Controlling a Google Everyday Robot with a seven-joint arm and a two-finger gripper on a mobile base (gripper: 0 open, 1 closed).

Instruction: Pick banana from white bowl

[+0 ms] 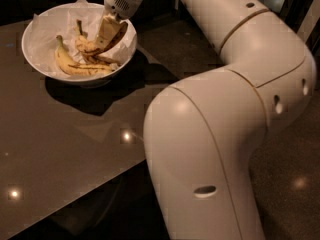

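One banana (116, 38) sits clenched in my gripper (106, 33) over the white bowl (35, 46) near the tabletop's (60, 149) far-left corner; its long axis slants down-left from me onto paler bananas (75, 68).

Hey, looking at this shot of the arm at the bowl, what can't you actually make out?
- Camera view: the tool reaches down into the right side of the white bowl and hides part of the banana.
- Camera view: the bowl's far right rim is behind the tool.
- Camera view: the arm is cut off by the top and bottom edges, and the base is out of view.
- Camera view: the table runs off the left edge.
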